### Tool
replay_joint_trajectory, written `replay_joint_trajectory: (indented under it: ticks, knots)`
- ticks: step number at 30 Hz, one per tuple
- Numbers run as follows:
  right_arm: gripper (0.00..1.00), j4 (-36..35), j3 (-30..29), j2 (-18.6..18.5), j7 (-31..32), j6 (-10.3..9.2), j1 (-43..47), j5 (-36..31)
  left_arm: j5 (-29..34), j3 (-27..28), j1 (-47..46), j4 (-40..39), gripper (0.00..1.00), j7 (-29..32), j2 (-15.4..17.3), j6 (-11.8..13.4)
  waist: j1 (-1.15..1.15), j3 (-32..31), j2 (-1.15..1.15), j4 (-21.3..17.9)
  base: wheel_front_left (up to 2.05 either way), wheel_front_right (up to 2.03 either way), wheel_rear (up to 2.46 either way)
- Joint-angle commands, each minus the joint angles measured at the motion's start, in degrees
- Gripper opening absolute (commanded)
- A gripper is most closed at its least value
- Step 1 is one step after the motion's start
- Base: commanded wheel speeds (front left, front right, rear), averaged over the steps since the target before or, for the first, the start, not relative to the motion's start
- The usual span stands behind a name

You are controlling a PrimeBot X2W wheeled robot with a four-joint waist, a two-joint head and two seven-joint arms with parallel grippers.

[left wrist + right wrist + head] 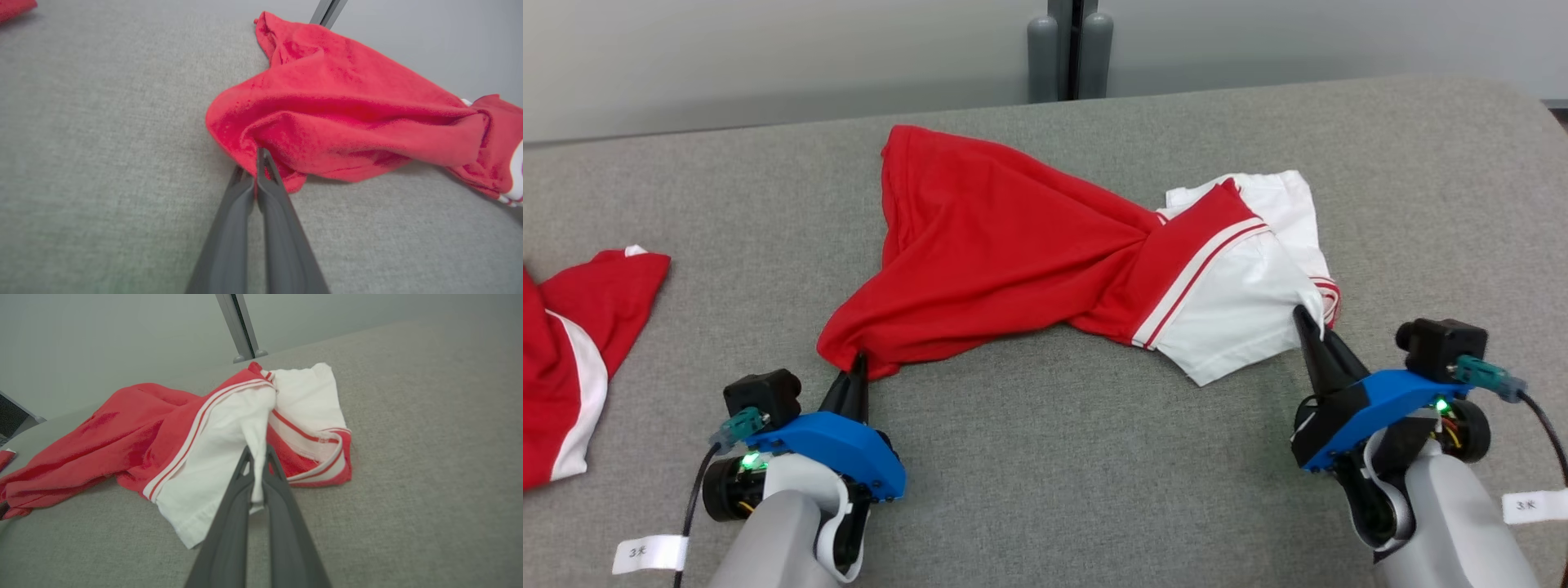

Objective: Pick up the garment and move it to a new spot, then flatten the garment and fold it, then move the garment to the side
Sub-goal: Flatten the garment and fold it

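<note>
Well, the biggest thing you see is the grey cloth table top, which runs from side to side under everything. On the middle of it lies the red and white shirt. Its red part is spread toward your left. Its white part with red stripes lies toward your right. The cloth is bunched and twisted where the two parts meet. The shirt is stretched out long between your two grippers.

Far off at your left, well apart from the shirt, lies another red and white garment. The edge of the head view cuts part of it off. At the back, past the far edge of the table, stands a grey post.

Now look at your left gripper. Its two dark fingers are pressed together on the near red corner of the shirt. In the left wrist view a bit of red cloth is pinched at their tips.

Your right gripper is squeezed closed too, on the near white edge of the shirt. In the right wrist view a strip of white cloth runs down between its fingers. Both grippers sit low, near the table top.

Smallest of all, a white label sits by your left arm, and another by your right arm.
</note>
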Motion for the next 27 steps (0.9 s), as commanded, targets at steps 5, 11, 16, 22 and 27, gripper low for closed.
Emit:
replay_joint_trajectory:
  ticks: [5, 11, 16, 22, 27]
  knots:
    - [0.00, -19.0, -3.5, -0.2, 5.5, 0.01, 6.3, 4.1, -4.9, 1.1, 5.4, -16.1, 0.00, 5.1, 2.5, -1.2, -0.01, -4.0, 0.00, -1.8, 0.00, 0.00, 0.00]
    - [0.00, -43.0, -8.7, -0.1, 13.2, 0.01, 9.7, 10.1, -13.9, 4.2, 11.8, -49.7, 0.00, 18.1, 6.8, 0.2, -0.01, -4.9, 0.00, -1.6, 0.00, 0.00, 0.00]
    - [0.00, -54.9, -13.3, -2.5, 18.8, 0.01, 5.0, 9.1, -17.9, 6.7, 11.0, -70.1, 0.00, 28.7, 10.2, 5.3, -0.01, -2.3, 0.00, -0.9, 0.00, 0.00, 0.00]
    - [0.00, -49.3, -13.1, -7.4, 25.9, 0.01, -8.6, 9.3, -15.7, 7.4, 1.6, -69.4, 0.00, 36.2, 15.3, 8.3, -0.01, 5.3, 0.00, -0.5, 0.00, 0.00, 0.00]
    - [0.00, -34.2, -9.8, -10.0, 23.4, 0.01, -25.7, 5.6, -12.7, 7.0, -13.3, -56.6, 0.00, 34.9, 16.0, 7.2, -0.01, 13.2, 0.00, -0.5, 0.00, 0.00, 0.00]
